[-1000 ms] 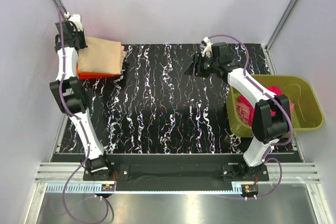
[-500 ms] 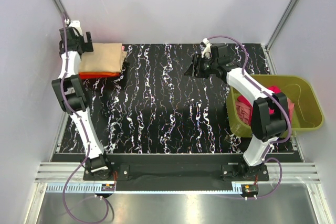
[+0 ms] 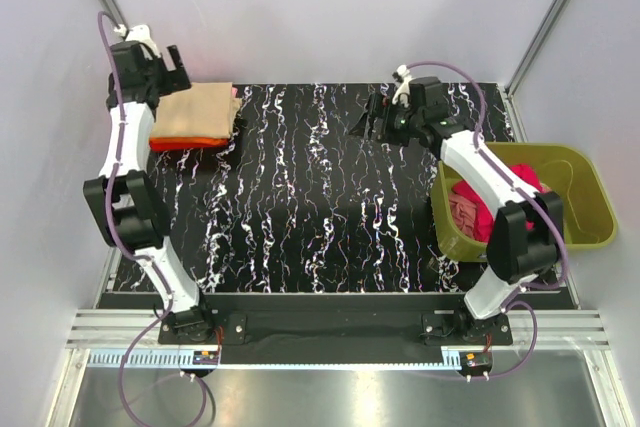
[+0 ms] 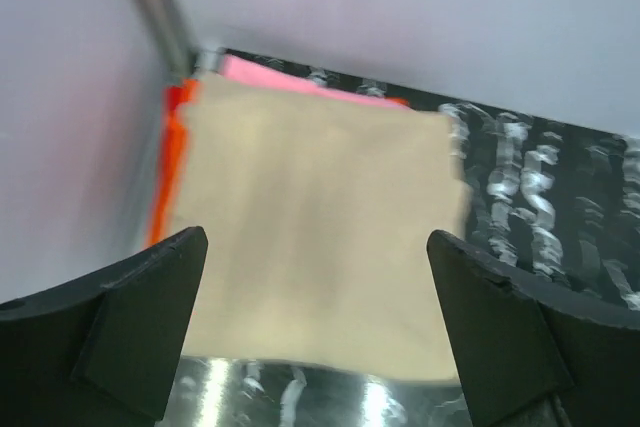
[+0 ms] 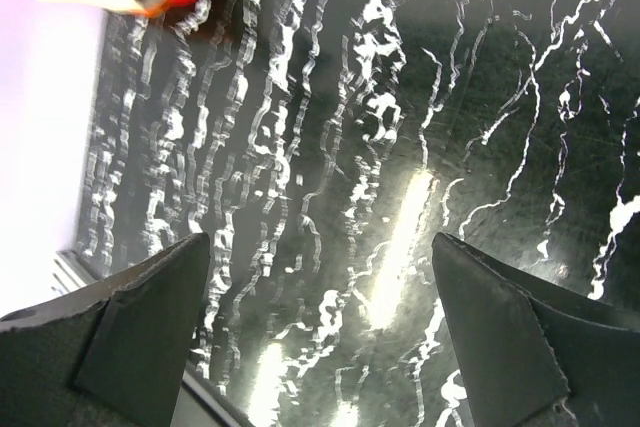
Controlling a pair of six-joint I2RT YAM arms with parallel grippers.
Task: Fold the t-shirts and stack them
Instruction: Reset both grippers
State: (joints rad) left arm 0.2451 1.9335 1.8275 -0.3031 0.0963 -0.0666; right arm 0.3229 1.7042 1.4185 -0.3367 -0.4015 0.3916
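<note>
A: Status on the t-shirts?

B: Nearest first. The tub (image 3: 588, 215) is not yet emptied: a magenta-red and a dusty-pink t-shirt (image 3: 464, 209) are seen crumpled inside it, unfolded.

A: Right side?

B: The right gripper (image 3: 371, 118) is held just past the tub's far-left corner, above bare table (image 3: 320, 207). Its jaws are spread wide and nothing is pinched.

A: Stack?

B: It is found well apart from the tub, across the table in the far-left corner. The tan-beige t-shirt (image 4: 320, 237) is laid on top, folded flat. The bright orange t-shirt (image 4: 172, 167) is under it, with one edge exposed. A strip of the pale pink t-shirt (image 4: 270, 75) is shown at the far edge. The left gripper (image 3: 178, 63) is hung over the stack's far-left side, on the side away from the tub. Its jaws are spread wide and no cloth is gripped.

A: Progress?

B: Three of five are judged folded and stacked. The magenta-red and dusty-pink ones are still to be pulled from the tub, folded and placed on the tan-beige one.
</note>
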